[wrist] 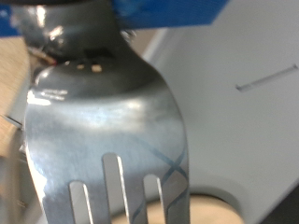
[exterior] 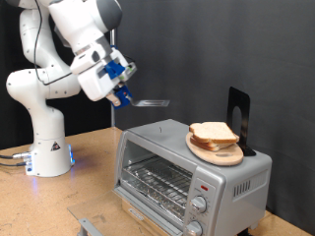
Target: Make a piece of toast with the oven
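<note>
While the gripper (exterior: 120, 88) hangs in the upper middle of the exterior view, its jaws are clamped on a metal spatula (exterior: 150, 101) whose blade fills the wrist view. Well apart to the lower right, the piece of toast (exterior: 214, 133) lies stacked with a second slice on a round wooden board (exterior: 217, 152) atop the toaster oven (exterior: 192, 172), whose glass door (exterior: 156, 179) is folded down open, the wire rack exposed. Good practice, as a judgement: keep the spatula level and bring the blade low beneath the upper slice only.
</note>
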`<state>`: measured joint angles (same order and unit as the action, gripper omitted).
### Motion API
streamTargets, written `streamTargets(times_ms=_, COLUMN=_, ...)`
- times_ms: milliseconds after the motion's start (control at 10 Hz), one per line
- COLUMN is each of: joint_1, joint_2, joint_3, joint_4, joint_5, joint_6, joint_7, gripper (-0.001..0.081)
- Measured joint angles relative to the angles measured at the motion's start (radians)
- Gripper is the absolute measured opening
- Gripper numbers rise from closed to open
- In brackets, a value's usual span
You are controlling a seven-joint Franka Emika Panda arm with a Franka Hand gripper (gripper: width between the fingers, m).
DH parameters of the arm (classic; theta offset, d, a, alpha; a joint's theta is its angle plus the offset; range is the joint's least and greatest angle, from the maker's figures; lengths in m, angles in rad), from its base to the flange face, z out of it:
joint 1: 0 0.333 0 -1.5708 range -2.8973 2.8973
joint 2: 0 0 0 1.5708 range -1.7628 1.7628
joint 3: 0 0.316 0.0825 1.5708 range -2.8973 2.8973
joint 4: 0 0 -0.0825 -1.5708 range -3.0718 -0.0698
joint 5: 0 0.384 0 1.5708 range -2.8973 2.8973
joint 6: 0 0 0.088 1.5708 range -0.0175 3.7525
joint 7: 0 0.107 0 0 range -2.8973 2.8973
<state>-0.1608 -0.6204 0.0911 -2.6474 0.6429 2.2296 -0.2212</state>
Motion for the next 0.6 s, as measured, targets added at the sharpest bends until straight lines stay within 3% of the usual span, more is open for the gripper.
streamTargets(times_ms=300, joint_1=-0.043, joint_2=0.012, joint_3=-0.066, joint_4=0.007, joint_5=-0.042, joint_6=-0.029, joint_7=-0.064, gripper=0.0448)
streamTargets(times_ms=400, joint_1=-0.041, joint_2=0.012, joint_3=-0.063, joint_4=0.005, joint_5=-0.042, joint_6=-0.028, joint_7=-0.062, gripper=0.0448)
streamTargets(times_ms=600, joint_1=-0.044, joint_2=0.016, joint_3=-0.054, joint_4=0.026, joint_5=-0.104, joint_6=-0.138, joint_7=-0.027, gripper=0.0448)
